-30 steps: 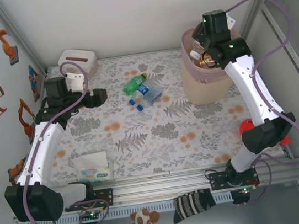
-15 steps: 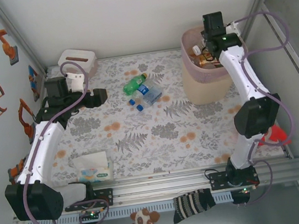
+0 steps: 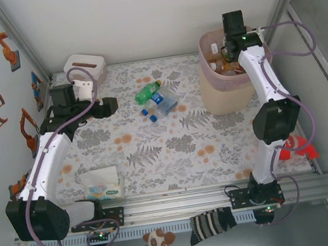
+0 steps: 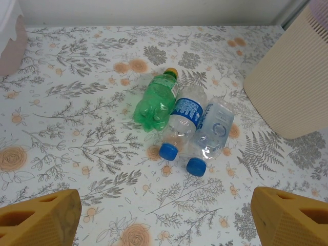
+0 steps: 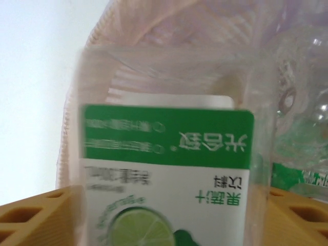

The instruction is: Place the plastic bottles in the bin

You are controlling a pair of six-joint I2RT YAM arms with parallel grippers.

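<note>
The flower-print tabletop (image 3: 174,152) carries the bin, bottles and tissues. The right arm (image 3: 262,84) rises from its base to a bent elbow and reaches far, with its wrist over the bin (image 3: 228,98) — a tall beige basket with a pink liner, standing upright at the far right. The left arm (image 3: 47,158) stretches along the left side. The left pincer (image 4: 164,215) faces right toward the loose bottles, its fingers (image 4: 38,218) spread wide with nothing between them. The right pincer (image 5: 174,205) hangs at the bin's mouth with a lime-label bottle (image 5: 169,169) between its fingers. This bottle's long axis runs up and down the wrist view, with its print upside down and one end out of frame. It is blurred, so I cannot tell whether the fingers press it or stand clear. More bottles (image 3: 224,65) lie inside the bin. A white tissue box (image 3: 84,67) sits at the far left corner, and a soft tissue pack (image 3: 102,185) lies near the left arm's base. Mid-tabletop, between the left pincer and the bin and apart from both, three bottles lie on their sides, flank to flank and touching. Their long axes are roughly parallel, slanting from near-left to far-right. The green bottle (image 4: 156,100) points its cap far-right, while the blue-label bottle (image 4: 182,120) and the clear bottle (image 4: 212,130) point their blue caps near-left.
</note>
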